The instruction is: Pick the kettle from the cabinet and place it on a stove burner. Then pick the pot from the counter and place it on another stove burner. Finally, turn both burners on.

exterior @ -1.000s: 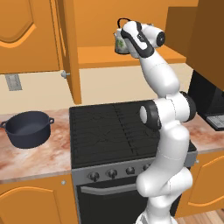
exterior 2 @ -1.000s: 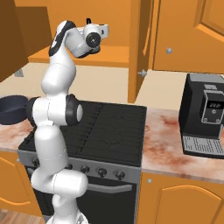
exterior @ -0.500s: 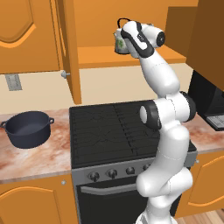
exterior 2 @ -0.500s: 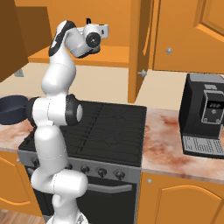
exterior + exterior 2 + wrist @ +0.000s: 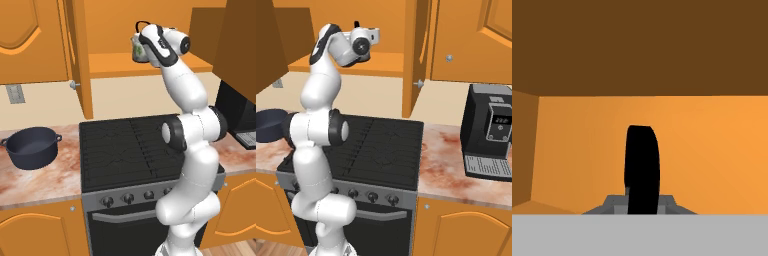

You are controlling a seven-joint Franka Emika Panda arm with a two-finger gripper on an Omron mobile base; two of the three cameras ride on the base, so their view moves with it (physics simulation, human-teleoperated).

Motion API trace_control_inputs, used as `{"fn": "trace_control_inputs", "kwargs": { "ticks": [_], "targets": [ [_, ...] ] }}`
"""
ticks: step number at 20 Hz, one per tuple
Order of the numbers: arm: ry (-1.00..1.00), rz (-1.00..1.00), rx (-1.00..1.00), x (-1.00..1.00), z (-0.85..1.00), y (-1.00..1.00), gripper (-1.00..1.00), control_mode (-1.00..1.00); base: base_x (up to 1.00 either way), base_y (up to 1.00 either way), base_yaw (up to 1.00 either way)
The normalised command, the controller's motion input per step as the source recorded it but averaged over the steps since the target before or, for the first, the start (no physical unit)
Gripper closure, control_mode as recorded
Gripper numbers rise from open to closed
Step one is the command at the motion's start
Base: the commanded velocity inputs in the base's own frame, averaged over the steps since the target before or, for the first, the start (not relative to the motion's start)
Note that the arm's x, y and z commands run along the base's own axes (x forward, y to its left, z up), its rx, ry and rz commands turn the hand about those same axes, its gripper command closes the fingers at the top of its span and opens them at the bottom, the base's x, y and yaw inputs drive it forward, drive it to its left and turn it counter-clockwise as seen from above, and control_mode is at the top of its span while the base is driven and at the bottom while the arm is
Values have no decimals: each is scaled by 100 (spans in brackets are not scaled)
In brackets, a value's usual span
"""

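Above shelf (image 5: pixel 110 66) edge, kettle (image 5: pixel 138 50) in pincer (image 5: pixel 145 46)

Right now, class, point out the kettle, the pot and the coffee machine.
kettle (image 5: pixel 137 51): left base view, printed body beside the tool.
pot (image 5: pixel 31 151): left base view, outer wall.
coffee machine (image 5: pixel 490 129): right base view, front panel.

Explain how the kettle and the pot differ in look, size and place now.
The kettle is small, whitish with green print; the pot is wide, dark navy-grey. The kettle is up at the cabinet shelf, in the shut claw; the pot rests free on the counter. Neither is on a burner.
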Motion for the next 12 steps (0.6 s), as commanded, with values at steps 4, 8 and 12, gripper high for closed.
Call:
{"fn": "trace_control_inputs", "kwargs": {
  "ticks": [4, 8, 12],
  "targets": [
    [0, -3, 0, -36, 0, 0, 100, -100, 0, 0, 0],
    [0, -4, 0, -38, 0, 0, 100, -100, 0, 0, 0],
    [0, -4, 0, -38, 0, 0, 100, -100, 0, 0, 0]
  ]
}}
